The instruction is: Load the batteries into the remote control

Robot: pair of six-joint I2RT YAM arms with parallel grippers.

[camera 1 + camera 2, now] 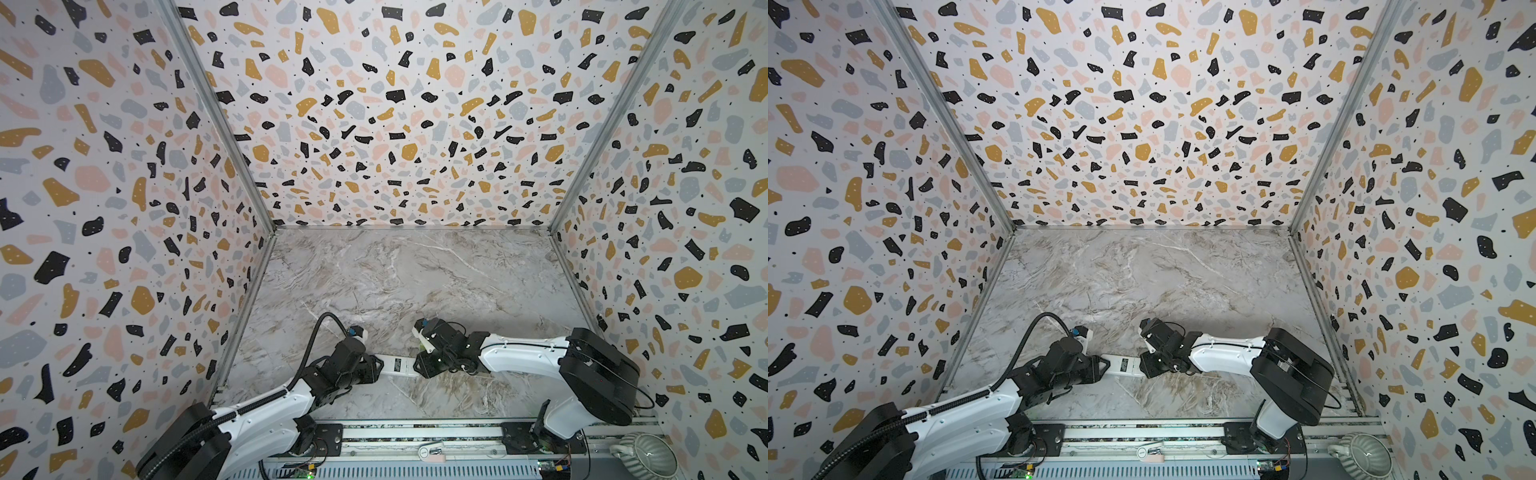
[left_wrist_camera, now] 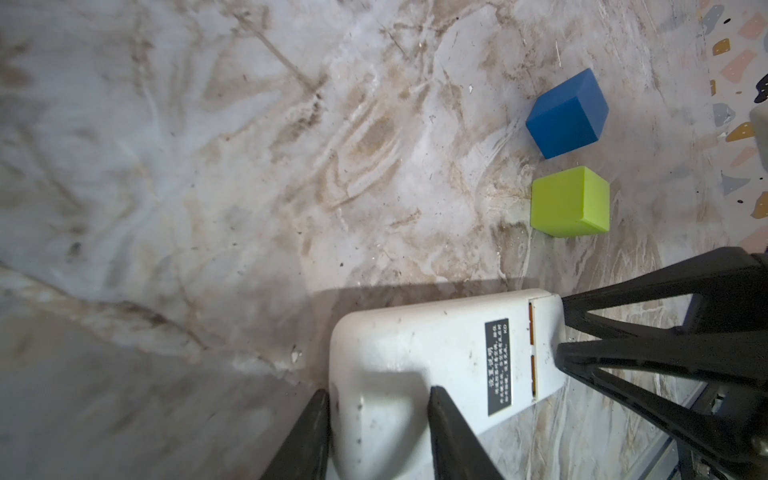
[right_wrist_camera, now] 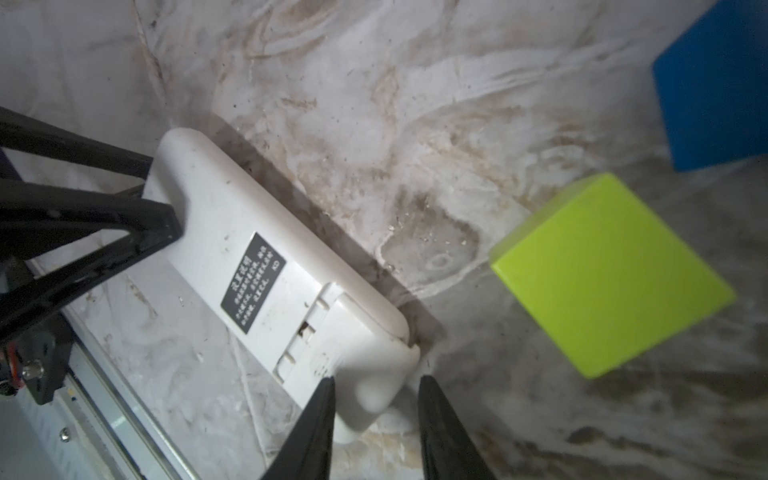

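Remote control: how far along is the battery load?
Done: batteries look seated, orange showing at the cover seam of the remote control. In hand: left gripper holds one end, right gripper is at the cover end. Left: close that seam.

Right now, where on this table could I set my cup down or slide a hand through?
Bare: the table's far half, up to the back wall. Crowded: the near strip, where the left gripper and right gripper straddle the remote control's ends, with the blue cube and green cube beside it.
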